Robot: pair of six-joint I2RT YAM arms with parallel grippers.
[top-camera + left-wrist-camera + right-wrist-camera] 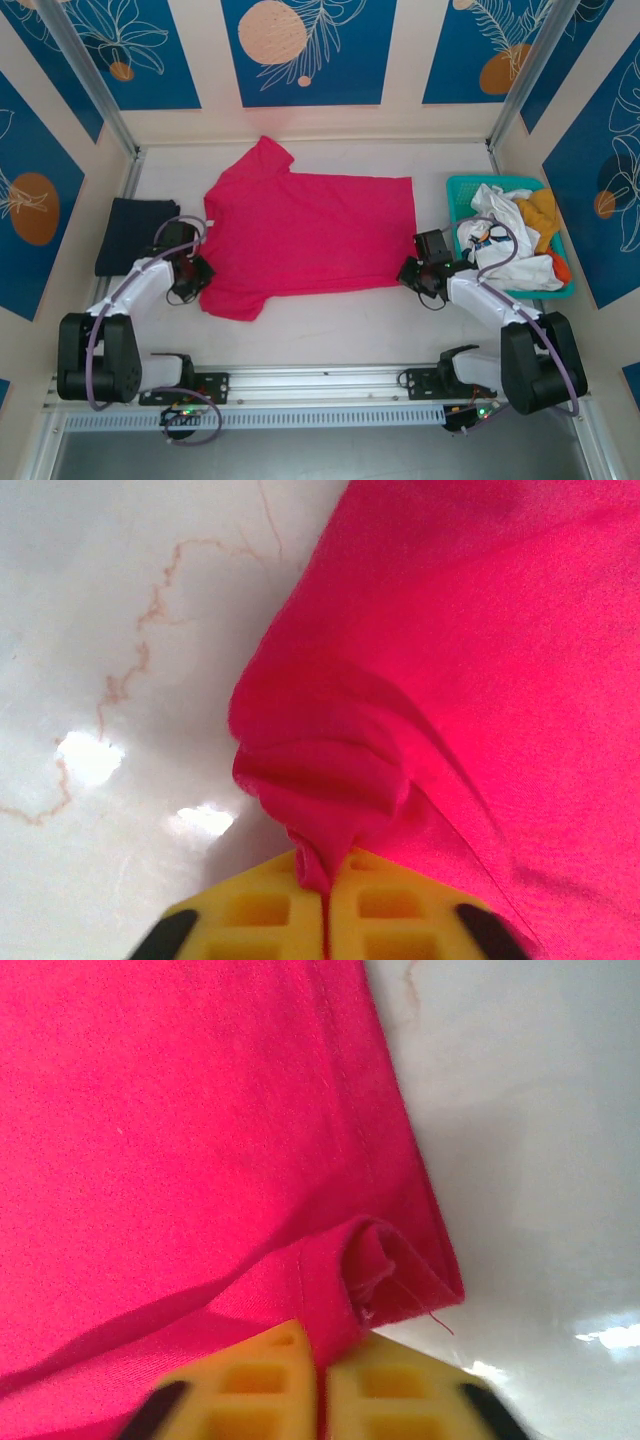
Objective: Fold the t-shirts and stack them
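Nearest us, the left gripper (326,910) has its yellow pads (260,915) pressed together on a bunched edge of the magenta t-shirt (310,225), which lies spread across the middle of the table (330,320). The right gripper (320,1385) likewise pinches its near right hem corner. We judge both bites thin: a lift could slip the cloth free, or drag wrinkles into the fold. Whether both layers are caught is hidden. The shirts (510,268) heaped in the teal basket (458,195) at right are too tangled to count.

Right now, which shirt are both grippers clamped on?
The magenta-pink t-shirt spread mid-table; the navy one lies folded at left, white and orange ones in the teal basket.
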